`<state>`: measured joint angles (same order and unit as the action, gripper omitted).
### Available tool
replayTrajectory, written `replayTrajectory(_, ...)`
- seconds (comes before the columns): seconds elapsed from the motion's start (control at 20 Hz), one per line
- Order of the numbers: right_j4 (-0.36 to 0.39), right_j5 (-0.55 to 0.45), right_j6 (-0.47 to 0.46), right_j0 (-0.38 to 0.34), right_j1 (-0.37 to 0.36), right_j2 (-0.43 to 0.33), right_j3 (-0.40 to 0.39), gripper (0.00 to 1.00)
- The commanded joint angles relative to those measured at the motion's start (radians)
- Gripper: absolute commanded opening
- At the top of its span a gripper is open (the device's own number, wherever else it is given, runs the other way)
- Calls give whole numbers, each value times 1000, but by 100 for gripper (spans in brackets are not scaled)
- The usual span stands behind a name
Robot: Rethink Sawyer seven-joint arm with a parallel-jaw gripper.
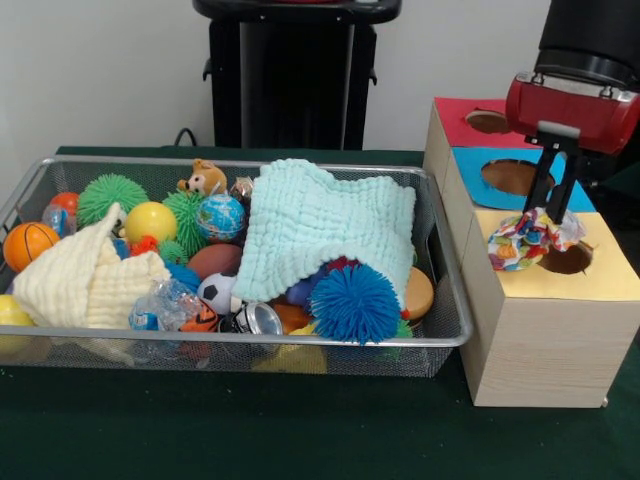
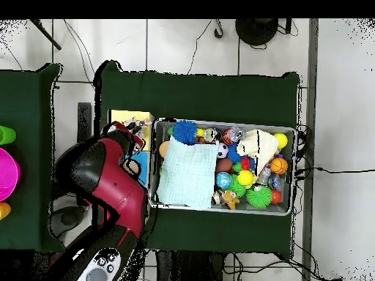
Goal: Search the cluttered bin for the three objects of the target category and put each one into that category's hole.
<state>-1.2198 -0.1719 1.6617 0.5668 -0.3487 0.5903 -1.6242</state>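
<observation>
My gripper (image 1: 553, 214) hangs over the pale wooden box, right above the yellow-surround hole (image 1: 570, 260). It is shut on a blotched cloth piece (image 1: 522, 241), white with red, blue and yellow patches. The cloth bunches at the hole's left rim and rests on the yellow surround. In the overhead view the arm covers most of the box, and the gripper (image 2: 132, 130) and a bit of the cloth (image 2: 138, 127) show at the yellow surround (image 2: 126, 116). The wire-mesh bin (image 1: 300, 341) stands left of the box. No other blotched cloth shows in it.
A mint-green waffle cloth (image 1: 325, 225) covers the bin's right part and a cream waffle cloth (image 1: 85, 275) lies at its left. Balls, a blue spiky ball (image 1: 354, 303) and a small teddy (image 1: 205, 179) fill the rest. The blue-surround hole (image 1: 512, 176) and red-surround hole (image 1: 487, 121) lie behind the yellow one.
</observation>
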Motion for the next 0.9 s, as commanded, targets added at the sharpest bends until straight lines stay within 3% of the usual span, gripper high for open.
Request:
replayTrajectory(0.05, 58, -164, 344, -34, 11, -164, 50, 0)
replayTrajectory(0.9, 44, -113, 370, -29, 13, -227, 77, 0)
